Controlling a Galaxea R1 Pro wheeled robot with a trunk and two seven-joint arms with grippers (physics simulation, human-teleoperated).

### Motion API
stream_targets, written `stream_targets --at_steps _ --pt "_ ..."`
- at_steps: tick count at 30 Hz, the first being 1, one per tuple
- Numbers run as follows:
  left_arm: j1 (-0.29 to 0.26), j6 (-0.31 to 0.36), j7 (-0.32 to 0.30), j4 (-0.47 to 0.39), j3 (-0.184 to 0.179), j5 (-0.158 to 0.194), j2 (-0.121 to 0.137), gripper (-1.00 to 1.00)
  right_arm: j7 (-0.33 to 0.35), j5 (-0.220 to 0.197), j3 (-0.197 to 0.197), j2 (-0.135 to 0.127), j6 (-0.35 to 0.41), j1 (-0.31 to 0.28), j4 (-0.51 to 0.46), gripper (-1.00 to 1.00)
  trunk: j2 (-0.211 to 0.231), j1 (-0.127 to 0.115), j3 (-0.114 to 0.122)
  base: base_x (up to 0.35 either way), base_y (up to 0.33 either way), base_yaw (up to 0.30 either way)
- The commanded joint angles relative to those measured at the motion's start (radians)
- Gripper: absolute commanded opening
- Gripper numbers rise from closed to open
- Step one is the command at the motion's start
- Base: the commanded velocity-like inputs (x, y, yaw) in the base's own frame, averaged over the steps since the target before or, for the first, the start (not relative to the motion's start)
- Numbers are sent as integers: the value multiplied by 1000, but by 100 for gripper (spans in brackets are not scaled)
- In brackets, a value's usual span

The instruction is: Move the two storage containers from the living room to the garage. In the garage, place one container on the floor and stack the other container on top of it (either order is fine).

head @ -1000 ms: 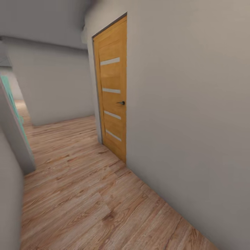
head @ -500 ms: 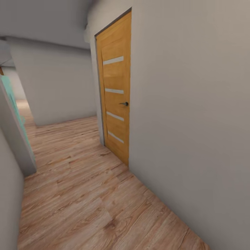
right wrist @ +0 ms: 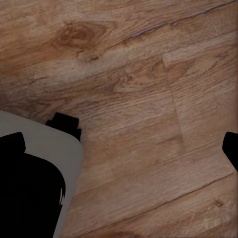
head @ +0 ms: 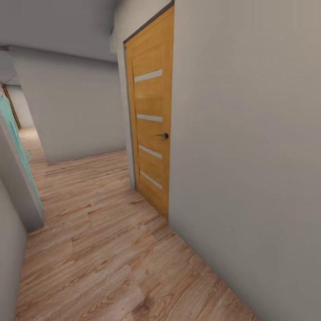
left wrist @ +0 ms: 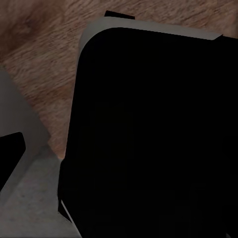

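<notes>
Along the hallway's wood-plank floor, a closed orange door stands right; jaws' state cannot be told.

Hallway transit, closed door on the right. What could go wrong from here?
1. The grey wall on the robot's right runs very close along the path; drifting right could scrape it.
2. The orange wood door with its dark handle looks shut, so if the route goes through it, the base may stall.
3. The wall corner with a teal edge narrows the wood-plank floor on the left, which could clip the base when turning.
</notes>
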Motion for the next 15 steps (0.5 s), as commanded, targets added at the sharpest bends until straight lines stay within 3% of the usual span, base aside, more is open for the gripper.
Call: stream_targets --at_steps 1,15 --pt "0 -1 2 -1 0 6 0 100 0 -9 9 1 -6 -1 3 100 0 0 -1 102 0 250" --pt "0 -1 2 -1 0 7 0 100 0 -9 9 0 -6 -1 3 100 0 0 -1 13 0 285"
